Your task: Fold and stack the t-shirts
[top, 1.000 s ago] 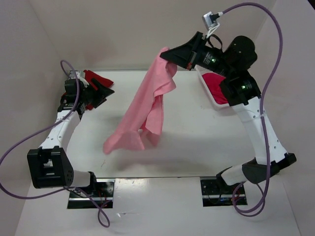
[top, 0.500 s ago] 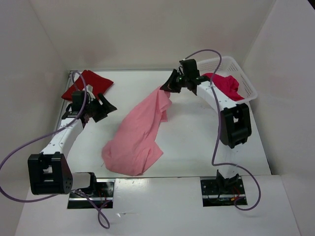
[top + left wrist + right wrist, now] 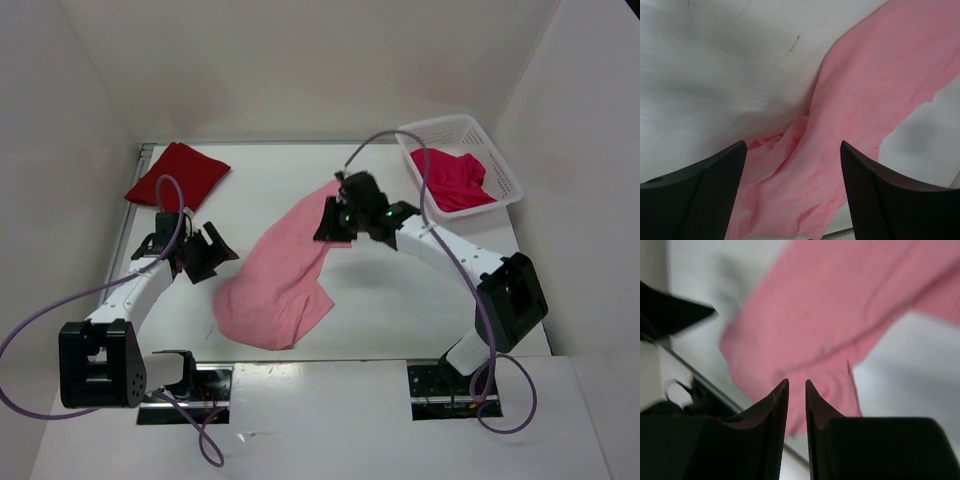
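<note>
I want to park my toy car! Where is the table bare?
Bare table lies along the back, between the dark red shirt and the white basket, and near the front right, past the pink shirt. The middle is crowded with that shirt, the left gripper and the right gripper.

robot lab cell, plain white walls (image 3: 300, 70), white table (image 3: 400, 295), two bolted arms (image 3: 128, 295)

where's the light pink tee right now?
Top view: the light pink t-shirt lies diagonally mid-table, the left gripper just to its left and the right gripper at its far end.
</note>
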{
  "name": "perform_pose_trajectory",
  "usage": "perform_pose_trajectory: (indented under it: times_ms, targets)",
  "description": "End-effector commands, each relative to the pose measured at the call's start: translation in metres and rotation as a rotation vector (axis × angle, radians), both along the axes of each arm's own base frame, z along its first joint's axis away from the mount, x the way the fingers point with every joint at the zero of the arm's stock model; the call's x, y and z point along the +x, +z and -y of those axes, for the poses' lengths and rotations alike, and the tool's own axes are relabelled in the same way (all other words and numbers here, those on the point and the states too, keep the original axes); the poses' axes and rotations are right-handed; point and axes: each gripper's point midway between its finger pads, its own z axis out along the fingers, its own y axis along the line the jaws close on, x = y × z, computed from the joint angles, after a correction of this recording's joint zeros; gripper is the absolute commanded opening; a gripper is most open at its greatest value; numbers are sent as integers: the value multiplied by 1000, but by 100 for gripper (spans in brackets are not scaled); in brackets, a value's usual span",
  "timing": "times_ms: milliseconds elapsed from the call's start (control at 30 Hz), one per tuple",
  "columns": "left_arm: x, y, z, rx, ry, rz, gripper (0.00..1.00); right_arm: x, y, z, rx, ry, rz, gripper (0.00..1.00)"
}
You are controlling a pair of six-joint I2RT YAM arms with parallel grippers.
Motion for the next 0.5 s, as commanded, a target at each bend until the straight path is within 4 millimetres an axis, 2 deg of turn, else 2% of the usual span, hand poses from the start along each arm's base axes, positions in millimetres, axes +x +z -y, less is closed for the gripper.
perform_pose_trajectory:
  times_ms: [0, 33, 67, 100, 167, 200, 233, 300, 333, 367, 467]
  targets:
    - [-14, 4, 6, -15, 26, -21, 84, -55, -57, 2, -95, 73, -127, 23]
    - [-15, 6, 7, -20, 33, -20, 84, -75, -68, -6, -110, 104, -165, 23]
    - [-21, 2, 5, -21, 52, -40, 85, -86, -78, -7, -122, 114, -192, 23]
    - [-22, 2, 10, -21, 37, -41, 85, -97, -100, -1, -155, 109, -233, 25]
    - [-30, -15, 16, -32, 34, -108, 85, -112, -127, 4, -200, 94, -292, 35]
    - [-33, -19, 24, -29, 2, -124, 85, -111, -137, 10, -230, 61, -302, 43]
    - [-39, -25, 29, -33, -6, -150, 85, -112, -149, 13, -248, 45, -321, 45]
    - [-45, -34, 36, -42, -16, -159, 81, -113, -159, 13, -247, 29, -341, 48]
    - [-44, -38, 36, -42, -16, -159, 76, -111, -166, 14, -258, 23, -343, 50]
    - [-42, -39, 36, -42, -16, -158, 62, -110, -169, 12, -254, 12, -352, 51]
    - [-35, -40, 43, -72, -37, -118, 40, -118, -185, 6, -265, 45, -403, 52]
